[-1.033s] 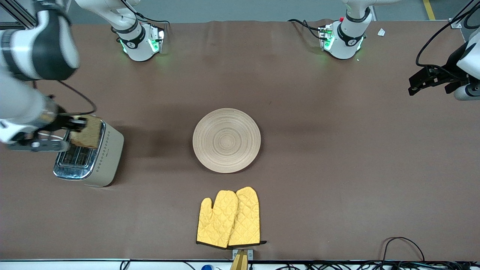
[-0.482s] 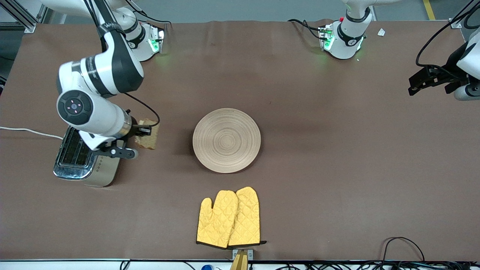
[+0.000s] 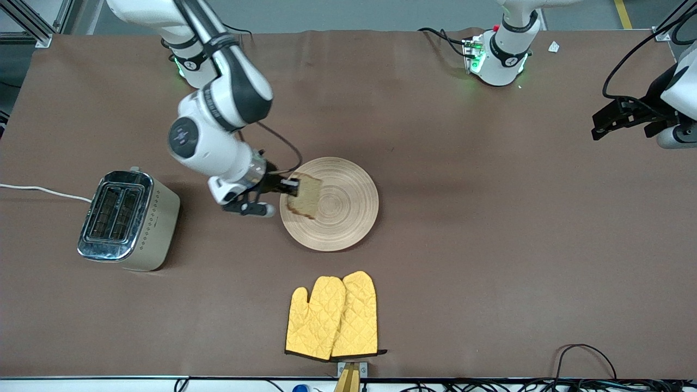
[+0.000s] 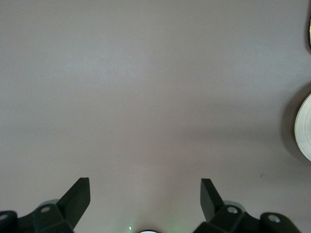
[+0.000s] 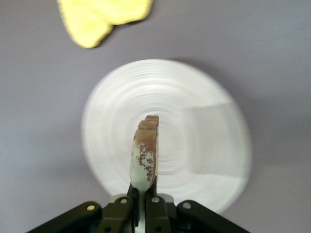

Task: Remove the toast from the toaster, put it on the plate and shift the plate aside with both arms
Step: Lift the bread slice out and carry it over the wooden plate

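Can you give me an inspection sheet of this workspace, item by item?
Surface: brown table, covered by a mat.
Toast: held on edge by the right gripper, over the plate.
Plate: at mid-table, nothing lying on it.
Clutter: toaster toward the right arm's end, slots showing no bread; yellow mitts nearer the camera than the plate.
Right gripper: shut on the toast, over the plate's rim.
Left gripper: open, holding nothing; arm waits over its end of the table.
Cables: white cord from the toaster; black cables along the table's near edge.
Surroundings: grey floor at the arms' bases.
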